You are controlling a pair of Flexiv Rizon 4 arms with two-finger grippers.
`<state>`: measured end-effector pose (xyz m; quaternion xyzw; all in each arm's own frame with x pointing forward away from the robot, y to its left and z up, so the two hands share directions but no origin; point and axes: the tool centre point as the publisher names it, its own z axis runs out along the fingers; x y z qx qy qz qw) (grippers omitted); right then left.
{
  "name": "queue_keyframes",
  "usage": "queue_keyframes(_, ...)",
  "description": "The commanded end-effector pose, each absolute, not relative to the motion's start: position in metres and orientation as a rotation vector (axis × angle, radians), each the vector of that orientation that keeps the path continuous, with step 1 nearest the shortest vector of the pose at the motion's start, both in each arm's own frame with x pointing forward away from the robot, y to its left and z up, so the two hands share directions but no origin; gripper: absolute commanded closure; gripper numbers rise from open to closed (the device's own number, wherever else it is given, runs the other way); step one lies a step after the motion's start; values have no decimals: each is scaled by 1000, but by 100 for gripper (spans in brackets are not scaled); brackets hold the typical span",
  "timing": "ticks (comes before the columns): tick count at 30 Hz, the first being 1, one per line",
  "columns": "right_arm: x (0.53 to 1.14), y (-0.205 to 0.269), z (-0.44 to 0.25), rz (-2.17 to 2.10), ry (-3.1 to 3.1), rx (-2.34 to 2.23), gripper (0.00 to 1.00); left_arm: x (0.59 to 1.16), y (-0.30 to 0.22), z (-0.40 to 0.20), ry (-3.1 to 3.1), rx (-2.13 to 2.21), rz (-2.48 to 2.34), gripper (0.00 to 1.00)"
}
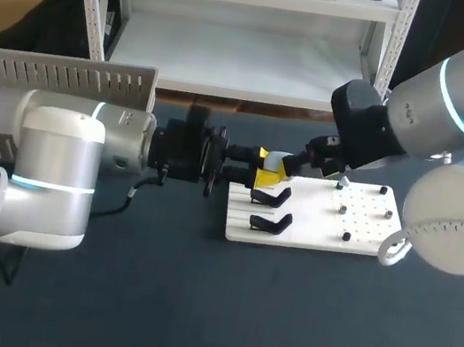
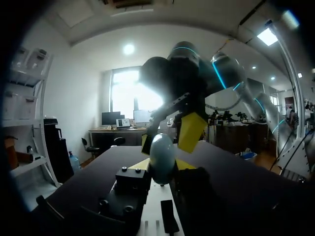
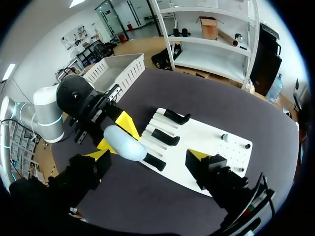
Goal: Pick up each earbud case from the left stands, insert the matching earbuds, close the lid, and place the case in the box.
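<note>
While left hand clamps case, right hand gapes.

It was a robot lab: left arm and right arm hung over a dark table bearing a pegged white board.

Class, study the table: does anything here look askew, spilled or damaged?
Nothing stands out. The pale oval earbud case is off its stand, but it is held in the left gripper over the white board. The black stands lie in a neat row.
</note>
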<state>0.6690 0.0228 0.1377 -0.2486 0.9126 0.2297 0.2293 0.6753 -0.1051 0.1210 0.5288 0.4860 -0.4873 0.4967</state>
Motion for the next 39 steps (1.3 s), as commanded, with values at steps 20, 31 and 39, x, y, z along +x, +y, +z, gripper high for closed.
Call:
queue_keyframes(20, 676, 23, 149, 608, 2489, -653, 0, 676, -105, 120, 1173, 1280, -1182, 100)
queue_keyframes(31, 668, -26, 179, 366, 2408, -655, 0, 676, -105, 120, 1173, 1280, -1182, 100)
queue_keyframes(39, 663, -94, 169, -32, 2529, -588, 0, 676, -105, 120, 1173, 1280, -1182, 100)
